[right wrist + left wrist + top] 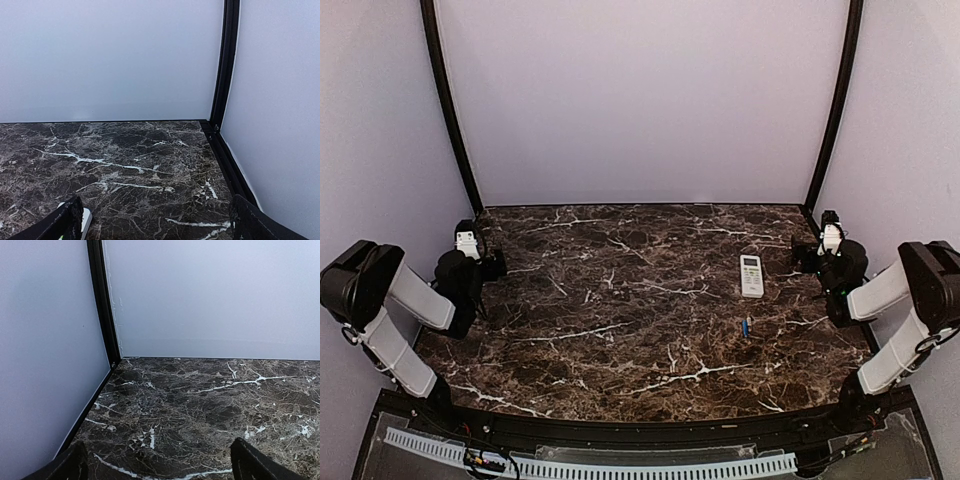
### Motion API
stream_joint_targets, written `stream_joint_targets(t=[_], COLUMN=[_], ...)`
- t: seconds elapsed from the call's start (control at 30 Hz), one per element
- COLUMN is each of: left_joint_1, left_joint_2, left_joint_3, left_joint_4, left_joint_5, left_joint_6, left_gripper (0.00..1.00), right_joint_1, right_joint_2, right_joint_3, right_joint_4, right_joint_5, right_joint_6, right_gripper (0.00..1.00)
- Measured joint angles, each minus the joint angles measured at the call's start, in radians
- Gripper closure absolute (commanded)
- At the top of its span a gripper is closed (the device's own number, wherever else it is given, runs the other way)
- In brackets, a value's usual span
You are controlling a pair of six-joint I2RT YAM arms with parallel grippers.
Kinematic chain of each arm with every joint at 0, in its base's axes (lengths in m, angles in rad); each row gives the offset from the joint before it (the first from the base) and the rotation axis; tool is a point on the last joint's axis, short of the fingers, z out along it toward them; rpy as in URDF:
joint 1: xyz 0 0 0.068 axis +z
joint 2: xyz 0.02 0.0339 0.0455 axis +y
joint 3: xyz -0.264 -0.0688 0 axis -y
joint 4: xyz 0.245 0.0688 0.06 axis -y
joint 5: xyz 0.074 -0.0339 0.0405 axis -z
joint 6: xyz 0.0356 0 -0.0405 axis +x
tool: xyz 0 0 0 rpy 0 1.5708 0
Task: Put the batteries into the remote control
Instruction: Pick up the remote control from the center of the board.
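The left gripper [159, 467] is standing wide open and holding nothing, its two dark fingers [67, 467] showing at the bottom corners of its wrist view with only bare tabletop between them. The right gripper [160, 226] is likewise gaping at full spread and gripping nothing, its fingers [252, 224] framing dark marble. Both arms are sitting folded back at the outer edges of the table [620, 300], elbows raised out to the sides and forearms angling down and inward, so each gripper is hanging low over the marble near a side wall and pointing toward the back wall. The remote control [751, 275], slim and white, is lying flat with its button side up, near the right gripper on its inward side, apart from it; in the right wrist view one white corner is peeking out beside the inward finger, which is hiding the rest. The batteries [746, 326] are appearing as one tiny bluish sliver just beyond the remote's near end, closer to the arm bases, inward of the right forearm; how many there are cannot be told. Both are lying well apart from the left gripper, across the table.
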Motion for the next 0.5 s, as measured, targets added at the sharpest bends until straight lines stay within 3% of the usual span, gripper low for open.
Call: stream_joint_targets(t=[0.23, 0.4, 0.5], left_joint_1=[0.021, 0.056, 0.056], left_joint_2=[0.0, -0.009, -0.074], left_joint_3=[0.01, 0.034, 0.157], left_joint_4=[-0.015, -0.06, -0.33], left_joint_5=[0.015, 0.062, 0.087], left_joint_6=[-0.006, -0.011, -0.017], left_gripper=[0.01, 0.01, 0.01], right_joint_1=[0.0, 0.0, 0.0], right_joint_2=[-0.023, -0.266, -0.374], right_joint_3=[0.003, 0.141, 0.27], right_joint_4=[-0.032, -0.409, -0.592], right_joint_5=[-0.005, -0.026, -0.069], right_joint_6=[-0.001, 0.037, 0.09], right_gripper=[0.01, 0.05, 0.11])
